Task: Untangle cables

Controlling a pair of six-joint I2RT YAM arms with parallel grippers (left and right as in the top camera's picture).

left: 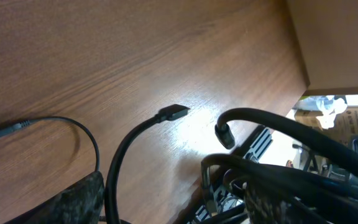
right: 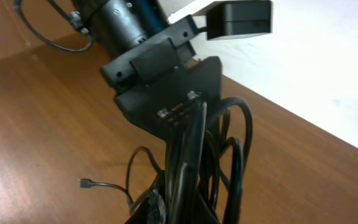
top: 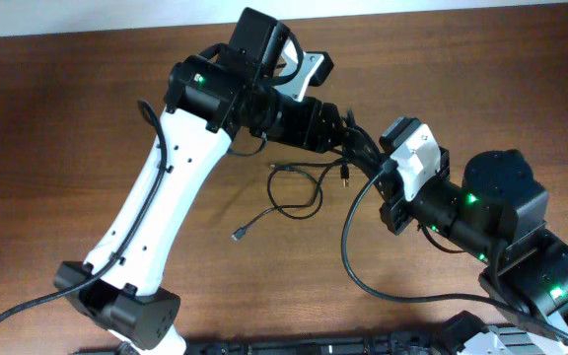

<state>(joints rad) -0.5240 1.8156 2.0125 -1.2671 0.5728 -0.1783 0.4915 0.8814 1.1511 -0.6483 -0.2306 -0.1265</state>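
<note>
Item: cables (left: 127, 141). Thin black cords, judged light, limp, slick. Loose loop on counter (top: 87, 118).
Free plug (top: 237, 235): near side of loop; likely best hold just behind it.
Right fingers (top: 365, 156): far side of loop, closed; cord pinch unclear.
Left fingers (top: 341, 130): beyond loop; open; cannot tell if closing.

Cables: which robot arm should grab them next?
Probably left. The left gripper is open with a loose plug just ahead, while the right gripper is shut on the cables.
</note>
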